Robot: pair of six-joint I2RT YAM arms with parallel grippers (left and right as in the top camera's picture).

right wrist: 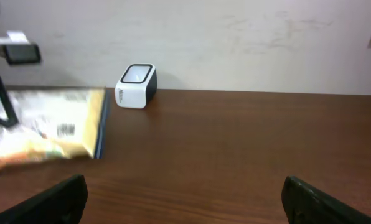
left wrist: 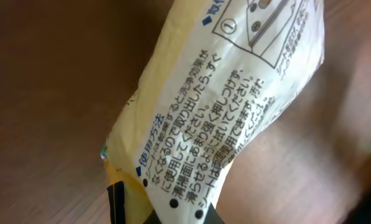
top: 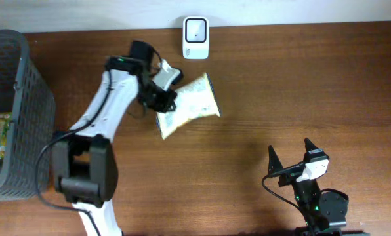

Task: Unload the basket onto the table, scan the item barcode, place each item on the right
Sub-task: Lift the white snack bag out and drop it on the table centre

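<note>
Item: pouch [top: 192, 105], pale yellow film. The face my left wrist camera sees carries dense Japanese print and a diagram panel, and a dark blue stripe runs along one end seam. It sits just in front of the scanner [top: 195, 29], out over the counter [top: 327, 85]. I cannot tell whether it rests on the wood or hangs just above it. The barcode [right wrist: 66, 129] shows small on the side toward my right wrist camera and seems not yet turned to the scanner's window.

Handling (judgement): light, soft and crinkly, with film that is probably slick. The body bows, so the printed face may curl. The best hold is a flat sealed edge, clear of the barcode.

Left pincer [top: 161, 97]: clenched on the pouch at the end nearest my arm.

Right pincer [top: 289, 154]: released, jaws wide with nothing between them, well apart from the pouch near the counter's front.

Basket [top: 18, 98] at far left.
</note>
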